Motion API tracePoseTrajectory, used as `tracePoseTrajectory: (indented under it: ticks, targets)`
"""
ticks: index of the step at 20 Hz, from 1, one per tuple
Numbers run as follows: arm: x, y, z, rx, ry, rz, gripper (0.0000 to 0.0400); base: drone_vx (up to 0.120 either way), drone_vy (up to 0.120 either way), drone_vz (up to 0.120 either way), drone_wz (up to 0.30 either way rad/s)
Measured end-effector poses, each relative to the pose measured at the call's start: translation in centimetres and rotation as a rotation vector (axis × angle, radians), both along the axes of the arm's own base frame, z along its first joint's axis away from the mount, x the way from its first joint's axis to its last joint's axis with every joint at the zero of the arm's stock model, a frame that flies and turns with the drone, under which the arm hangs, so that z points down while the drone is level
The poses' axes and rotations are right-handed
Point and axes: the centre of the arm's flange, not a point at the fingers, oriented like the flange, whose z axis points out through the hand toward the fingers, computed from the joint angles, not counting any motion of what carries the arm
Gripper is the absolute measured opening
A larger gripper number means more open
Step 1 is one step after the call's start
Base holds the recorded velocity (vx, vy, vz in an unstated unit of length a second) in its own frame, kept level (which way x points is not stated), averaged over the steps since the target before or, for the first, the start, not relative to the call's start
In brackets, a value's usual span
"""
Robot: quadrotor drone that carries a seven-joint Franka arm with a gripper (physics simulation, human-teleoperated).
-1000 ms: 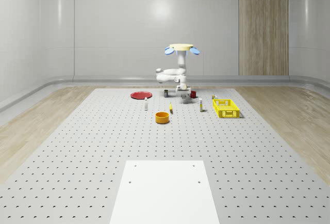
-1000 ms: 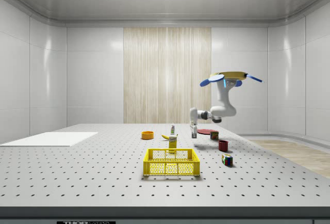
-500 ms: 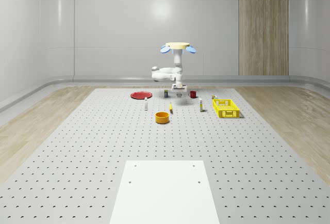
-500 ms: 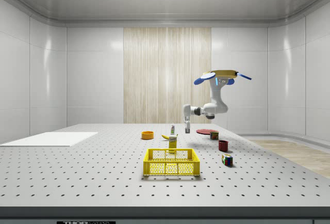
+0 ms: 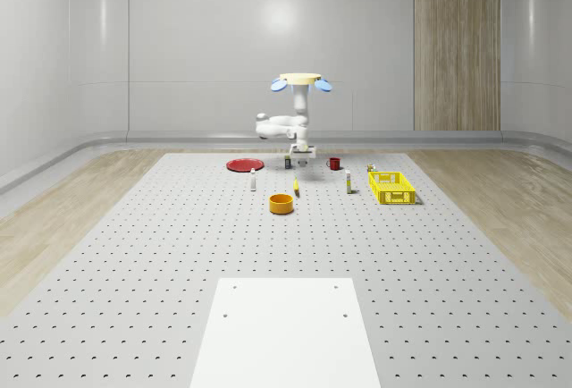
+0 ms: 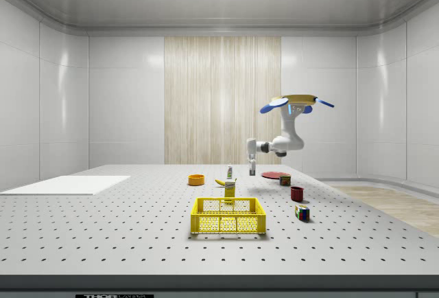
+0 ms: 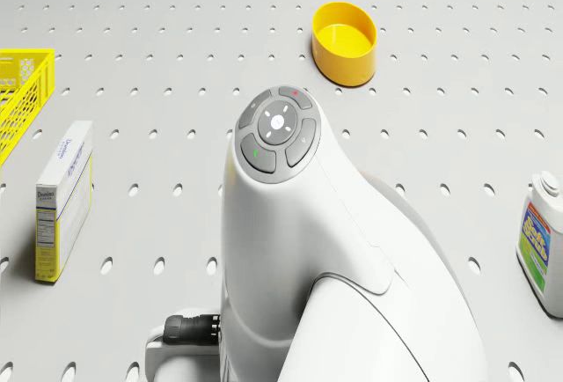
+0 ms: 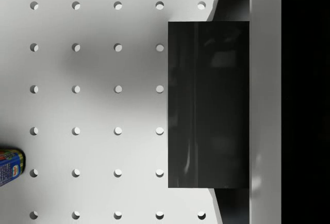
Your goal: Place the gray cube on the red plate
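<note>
The gray cube is a dark block lying against one white finger in the wrist view. My gripper is shut on it and holds it a little above the perforated table. The red plate lies flat to the whole-scene view's left of the gripper, apart from it. From the side, the gripper hangs in front of the red plate. The drone hovers high over the table's far part, between the plate and a red mug. The white arm reaches down from the drone.
An orange bowl, a yellow basket, a small bottle, a box and a can stand around the gripper. A colourful can sits below it. A white panel lies at the near end.
The drone and arm have moved to the whole-scene view's left, toward the red plate. The gripper has risen slightly with the cube still held.
</note>
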Motion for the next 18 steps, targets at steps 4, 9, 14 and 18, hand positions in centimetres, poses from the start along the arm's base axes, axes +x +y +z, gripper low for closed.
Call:
tracePoseTrajectory:
  ticks: [4, 9, 14, 18]
  targets:
    - [0.00, 0.00, -0.01, 0.000, 0.000, 0.000, 0.0250, -0.120, -0.120, 0.000, 0.000]
    - [0.00, 0.00, -0.01, 0.000, 0.000, 0.000, 0.0250, -0.120, -0.120, 0.000, 0.000]
    - [0.00, 0.00, -0.01, 0.000, 0.000, 0.000, 0.0250, -0.120, -0.120, 0.000, 0.000]
    - [0.00, 0.00, -0.01, 0.000, 0.000, 0.000, 0.0250, -0.120, -0.120, 0.000, 0.000]
